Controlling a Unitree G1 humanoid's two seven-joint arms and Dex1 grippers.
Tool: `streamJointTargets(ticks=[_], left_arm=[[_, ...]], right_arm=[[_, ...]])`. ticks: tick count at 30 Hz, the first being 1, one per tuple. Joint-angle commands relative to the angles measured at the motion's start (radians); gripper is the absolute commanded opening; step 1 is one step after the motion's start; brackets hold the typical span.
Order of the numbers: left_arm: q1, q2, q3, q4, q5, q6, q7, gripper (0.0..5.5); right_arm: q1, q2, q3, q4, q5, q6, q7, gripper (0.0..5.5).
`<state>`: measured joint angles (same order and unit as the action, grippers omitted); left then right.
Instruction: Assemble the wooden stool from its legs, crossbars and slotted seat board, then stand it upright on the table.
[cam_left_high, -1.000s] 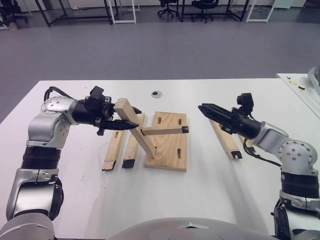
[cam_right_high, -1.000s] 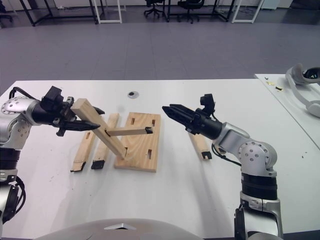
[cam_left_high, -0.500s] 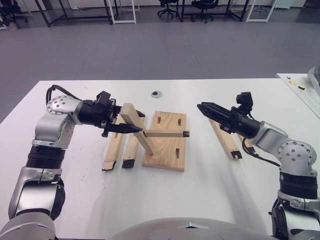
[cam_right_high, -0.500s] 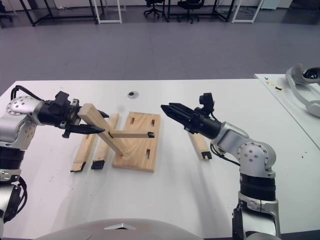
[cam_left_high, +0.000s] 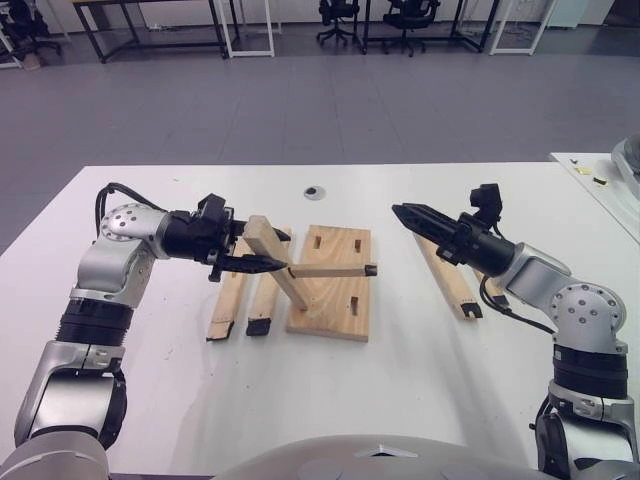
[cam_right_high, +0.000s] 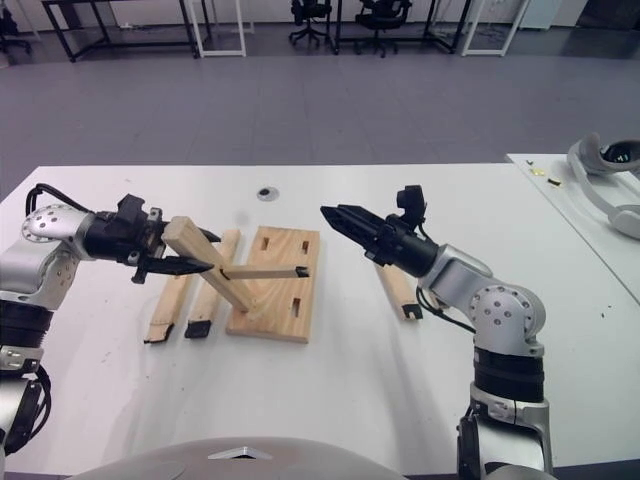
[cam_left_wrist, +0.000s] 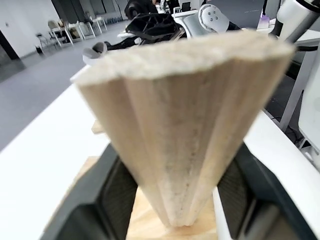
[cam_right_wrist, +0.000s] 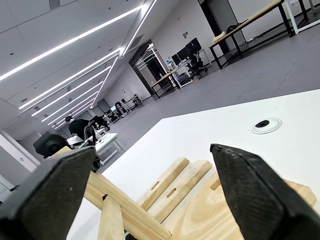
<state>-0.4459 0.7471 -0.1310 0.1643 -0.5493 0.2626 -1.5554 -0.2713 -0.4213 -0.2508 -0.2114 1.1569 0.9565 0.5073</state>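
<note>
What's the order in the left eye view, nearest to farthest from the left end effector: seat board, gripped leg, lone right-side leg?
1. Gripped leg, in the left end effector.
2. Seat board, table centre.
3. Lone leg, far right.

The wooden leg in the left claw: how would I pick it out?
On the white table, find the slotted seat board in the middle. The leg tilts above it, clamped in the left gripper; unlike the flat-lying legs beside it, it carries a crossbar.

Matt pale wood seat board (cam_left_high: 338, 252), rough-grained wooden leg (cam_left_wrist: 185, 125), smooth white table (cam_left_high: 400, 400)
</note>
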Motion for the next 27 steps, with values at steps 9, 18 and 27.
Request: streamJointTargets(ticks=[9,18,27], left_arm=[[0.068,0.042,0.045,0.003,0.067,0.068,0.051,4.33],[0.286,0.088,0.008,-0.086,0.227,0.125,0.243,5.24],[0.448,-0.12,0.039,-0.304,0.345,0.203,0.762,5.24]], right_arm=[[0.003,0.025,-0.025,-0.027,0.02,-0.004,-0.045,4.27],[0.024,0.028,-0.028,-0.047,0.032,0.001,-0.067,4.27],[0.042,0.04,-0.021,-0.064,0.054,0.01,-0.097,4.27]])
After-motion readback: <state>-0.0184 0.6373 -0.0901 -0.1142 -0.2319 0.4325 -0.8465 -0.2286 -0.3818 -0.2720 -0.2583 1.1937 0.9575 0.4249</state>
